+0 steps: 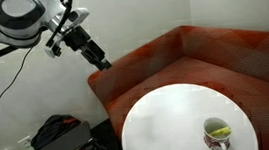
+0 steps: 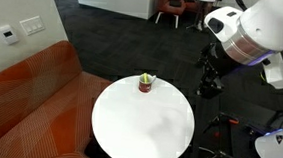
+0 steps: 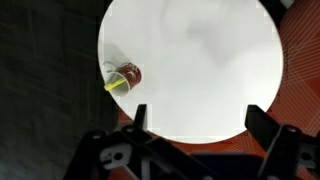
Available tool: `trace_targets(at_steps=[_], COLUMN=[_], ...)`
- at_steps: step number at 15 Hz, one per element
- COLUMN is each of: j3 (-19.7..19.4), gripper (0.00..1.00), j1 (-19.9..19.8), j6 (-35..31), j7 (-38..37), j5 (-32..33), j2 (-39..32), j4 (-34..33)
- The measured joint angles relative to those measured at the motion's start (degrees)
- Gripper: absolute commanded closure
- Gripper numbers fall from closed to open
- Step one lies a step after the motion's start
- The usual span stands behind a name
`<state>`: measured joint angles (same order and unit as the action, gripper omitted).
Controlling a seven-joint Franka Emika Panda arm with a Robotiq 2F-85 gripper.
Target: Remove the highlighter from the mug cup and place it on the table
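The arm (image 1: 18,15), upper left in an exterior view, is a bulky rounded white shell with black joint rings and a thin black cable (image 1: 4,81) beneath. Its gripper (image 1: 103,61) is black; the wrist view's bottom shows two dark fingers (image 3: 139,115) on a skeletal frame.

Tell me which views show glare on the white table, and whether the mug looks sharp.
In both exterior views the table top is washed out, and the mug cup is tiny and soft; in the wrist view the table glares white, the highlighter is smeared, the open hand is a dark silhouette.
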<state>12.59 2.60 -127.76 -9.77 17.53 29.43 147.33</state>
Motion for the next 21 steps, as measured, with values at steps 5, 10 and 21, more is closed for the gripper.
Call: trace_targets(at_steps=[5, 10, 21], j3=[6.15, 8.31, -1.76], gripper=[0.0, 0.0, 0.0], j1=[-6.03, -8.58, -5.57], j6=[-5.55, -5.76, -5.68], j7=[-18.96, -37.89, -60.82], j5=[18.34, 34.66, 56.95], j2=[-2.4, -7.25, -25.52], j4=[0.09, -0.11, -6.19])
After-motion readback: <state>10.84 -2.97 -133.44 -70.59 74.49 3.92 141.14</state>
